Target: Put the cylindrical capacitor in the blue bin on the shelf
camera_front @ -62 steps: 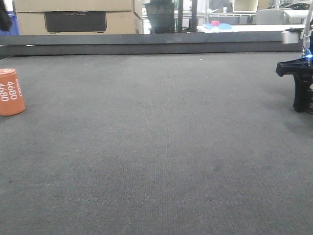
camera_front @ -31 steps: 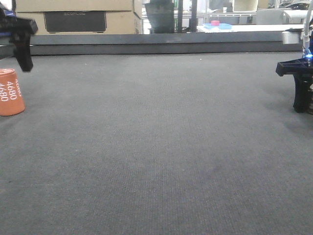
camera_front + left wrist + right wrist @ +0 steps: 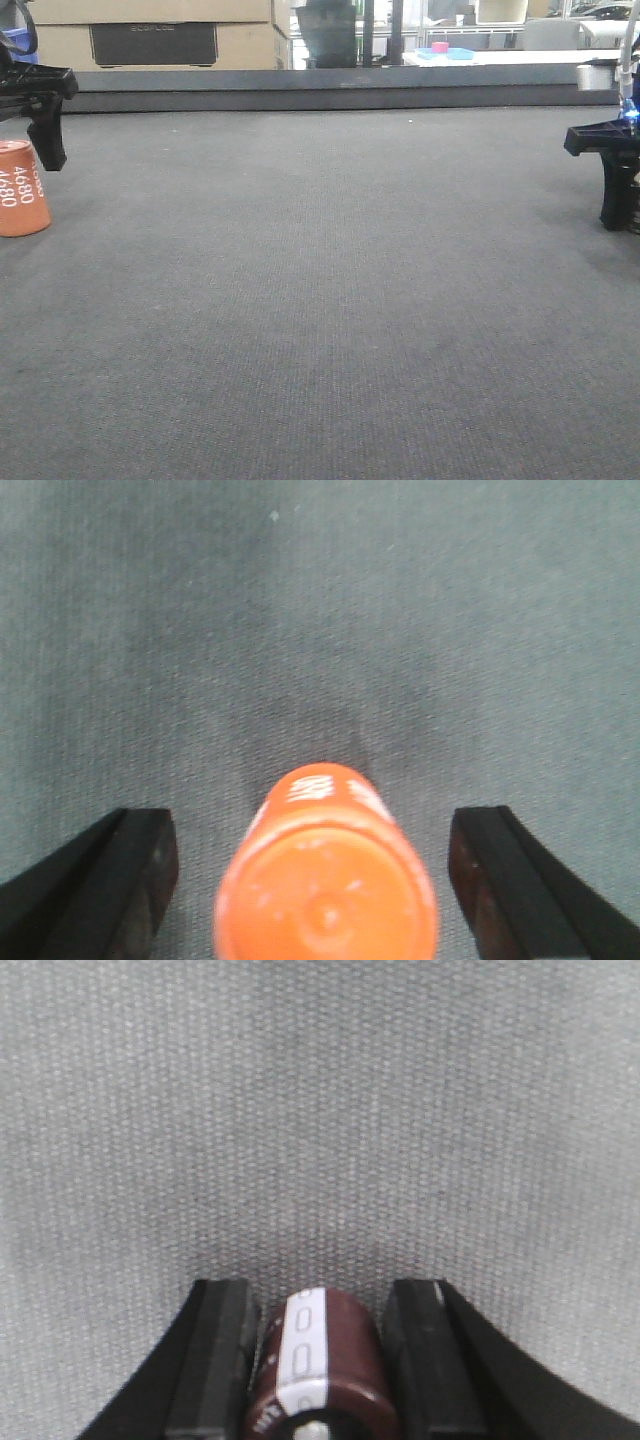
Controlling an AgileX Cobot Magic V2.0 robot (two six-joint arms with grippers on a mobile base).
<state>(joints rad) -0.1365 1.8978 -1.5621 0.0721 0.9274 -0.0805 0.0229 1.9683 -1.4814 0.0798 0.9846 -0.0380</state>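
Right wrist view gives you the relation that matters: the capacitor [image 3: 325, 1360], brown with a white stripe, sits between the pads of the right end effector [image 3: 320, 1295], which is clenched on it, both pads touching its barrel. Its long axis runs in line with the fingers, toward the grey worktop [image 3: 320, 1110]. The front view shows those fingers pointing down, so I judge it upright. You cannot tell whether it rests on the mat or hangs just above. The right arm has the part, so your coming move is a lift and carry, not a reach. Your left end effector [image 3: 310, 825] is spread wide around an orange cylinder [image 3: 325, 880] marked 4680, which stands upright at the left edge of the worktop, with the pads apart from it on both sides. The worktop is a flat, woven grey mat. Beyond its far edge a dark rail [image 3: 320, 90] runs across, with boxes [image 3: 150, 35] and a blue tray [image 3: 447, 53] well behind. Nothing there reads clearly as the target, so you must find it first.
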